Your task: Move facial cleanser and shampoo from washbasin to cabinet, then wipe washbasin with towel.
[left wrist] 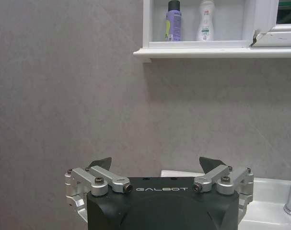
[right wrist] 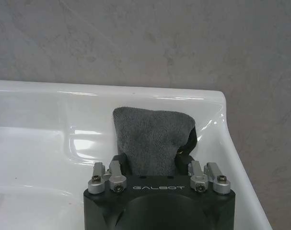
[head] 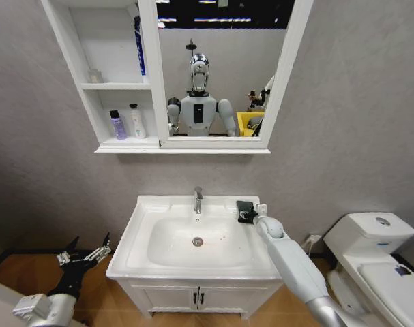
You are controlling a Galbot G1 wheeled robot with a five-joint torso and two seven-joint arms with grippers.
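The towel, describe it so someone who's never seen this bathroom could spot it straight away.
Find the white washbasin under the mirror, then follow its back rim to the corner right of the chrome faucet. There the towel, a small dark folded cloth, lies between the fingers of the right gripper. It is the one dark, soft thing on the white ceramic.
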